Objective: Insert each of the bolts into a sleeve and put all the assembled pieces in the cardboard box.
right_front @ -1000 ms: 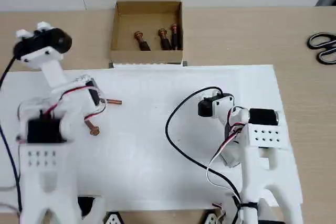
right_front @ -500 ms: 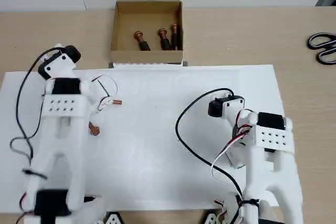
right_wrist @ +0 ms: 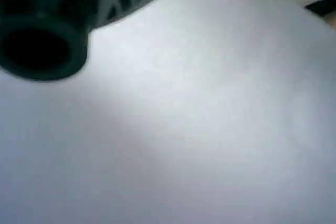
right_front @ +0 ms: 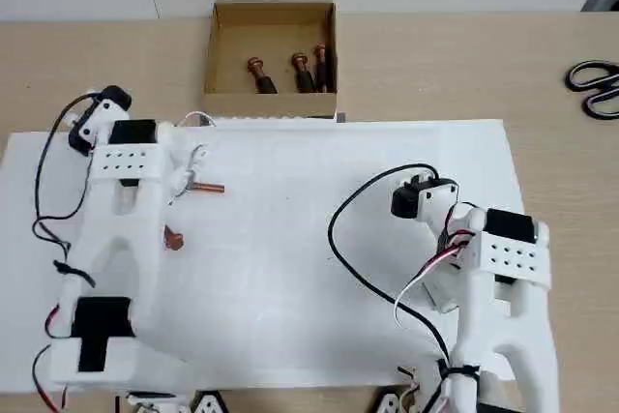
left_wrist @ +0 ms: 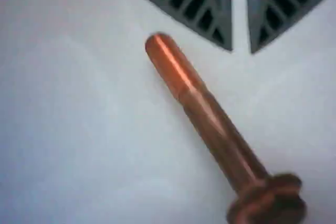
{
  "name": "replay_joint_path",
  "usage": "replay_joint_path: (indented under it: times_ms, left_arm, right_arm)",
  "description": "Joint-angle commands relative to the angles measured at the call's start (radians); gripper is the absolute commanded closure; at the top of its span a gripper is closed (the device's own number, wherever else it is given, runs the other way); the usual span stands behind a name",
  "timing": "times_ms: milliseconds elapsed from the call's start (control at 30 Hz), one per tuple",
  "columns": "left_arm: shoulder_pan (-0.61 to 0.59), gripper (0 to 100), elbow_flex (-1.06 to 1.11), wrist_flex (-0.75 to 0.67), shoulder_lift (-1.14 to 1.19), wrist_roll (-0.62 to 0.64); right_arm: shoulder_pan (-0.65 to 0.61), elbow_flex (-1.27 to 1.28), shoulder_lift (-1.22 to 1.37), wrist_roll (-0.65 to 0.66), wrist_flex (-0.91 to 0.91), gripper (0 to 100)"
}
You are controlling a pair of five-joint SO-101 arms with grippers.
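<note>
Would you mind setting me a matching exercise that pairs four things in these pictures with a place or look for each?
Things: 1 scissors; 2 cardboard box; 3 bolt in the left wrist view; 4 sleeve.
Matches: a lying on the white sheet; b a dark tube, open end showing; c on the bare table, far right; d holding three assembled pieces.
Pairs: 1-c; 2-d; 3-a; 4-b.
</note>
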Motion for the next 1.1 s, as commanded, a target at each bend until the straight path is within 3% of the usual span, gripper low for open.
replay_joint_path:
  times_ms: [0,367,633,1067]
  left_arm:
    - [-0.037,99,-0.042,-0.049,0.014,0.006]
    - [-0.038,88,-0.044,-0.064,0.044,0.002]
    - [-0.038,88,-0.041,-0.155,0.046,-0.020]
    - [-0.038,85,0.010,-0.158,0.046,-0.038]
  right_arm:
    - [0.012,-0.005,-0.018,0.011,-0.010,98.7]
    - [0.012,-0.005,-0.018,0.006,-0.010,98.7]
    - [0.010,0.069,-0.025,0.006,-0.039,98.7]
    - [0.010,0.077,-0.027,0.005,-0.039,98.7]
